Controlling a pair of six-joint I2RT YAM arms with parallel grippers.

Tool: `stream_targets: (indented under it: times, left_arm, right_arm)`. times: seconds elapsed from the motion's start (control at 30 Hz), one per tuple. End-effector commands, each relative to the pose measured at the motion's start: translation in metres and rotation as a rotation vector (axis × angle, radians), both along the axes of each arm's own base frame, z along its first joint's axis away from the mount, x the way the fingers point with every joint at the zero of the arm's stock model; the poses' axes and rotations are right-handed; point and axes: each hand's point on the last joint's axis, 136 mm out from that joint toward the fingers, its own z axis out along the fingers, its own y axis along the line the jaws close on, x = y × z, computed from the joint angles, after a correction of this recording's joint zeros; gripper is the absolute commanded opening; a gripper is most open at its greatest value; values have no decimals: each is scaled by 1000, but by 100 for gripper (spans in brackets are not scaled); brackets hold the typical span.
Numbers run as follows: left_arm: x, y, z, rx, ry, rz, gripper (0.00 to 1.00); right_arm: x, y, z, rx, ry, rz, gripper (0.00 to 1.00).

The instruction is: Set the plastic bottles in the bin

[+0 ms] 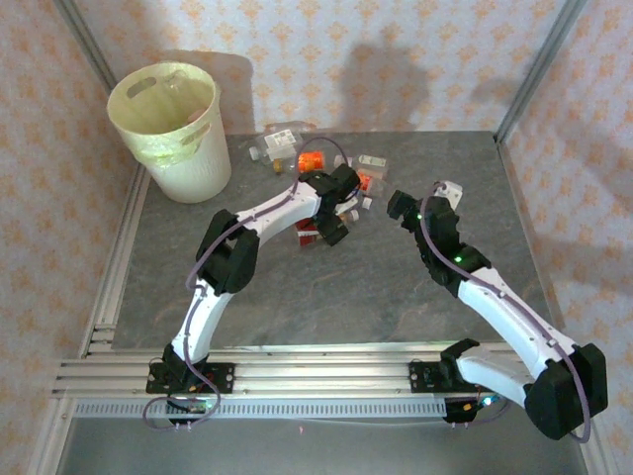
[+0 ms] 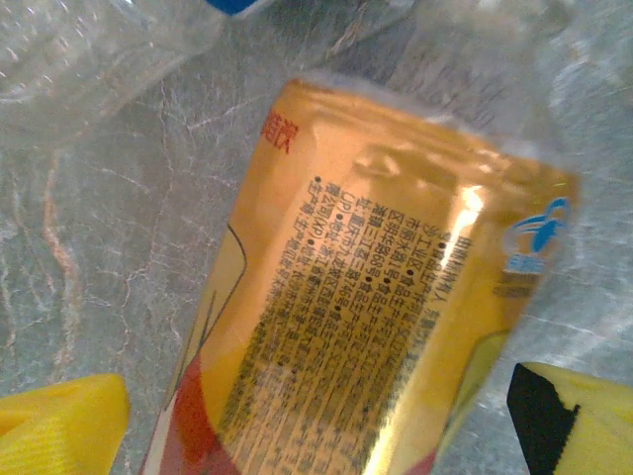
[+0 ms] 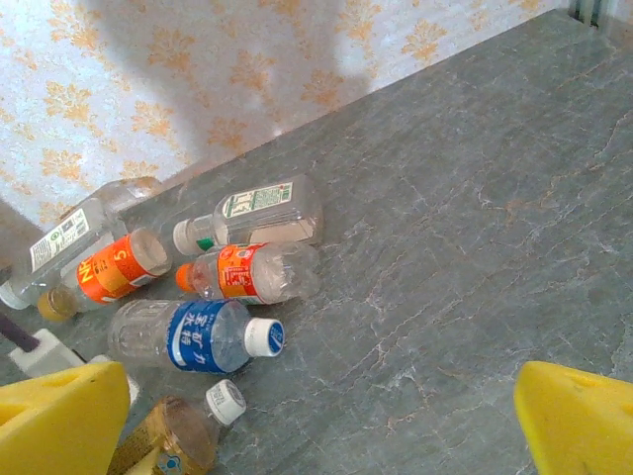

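The plastic bottles lie in a cluster at the back middle of the table. The bin, cream-white with a pale green liner, stands at the back left. My left gripper is low over the cluster and open. In the left wrist view its yellow fingers straddle a bottle with a yellow-orange label, with gaps on both sides. My right gripper is open and empty over bare table, to the right of the cluster. Beside it lie a blue-labelled bottle, an orange-labelled one and a green-labelled one.
Metal frame posts and patterned walls close in the table at the back and sides. An amber bottle with a white cap lies between my left gripper's fingers. Bare grey table stretches between the arms.
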Motion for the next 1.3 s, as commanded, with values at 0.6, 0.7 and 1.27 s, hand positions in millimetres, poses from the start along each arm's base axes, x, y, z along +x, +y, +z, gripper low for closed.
stream_targets:
  times: [0.6, 0.7, 1.27]
  left_arm:
    - [-8, 8, -16, -58, 41, 26, 70]
    - [-8, 5, -6, -96, 14, 35, 62]
    - [-37, 13, 35, -116, -67, 32, 55]
  right_arm:
    - [-4, -10, 4, -25, -14, -32, 100]
    - [-6, -12, 5, -22, -18, -37, 100]
    - [0, -15, 9, -54, -60, -59, 100]
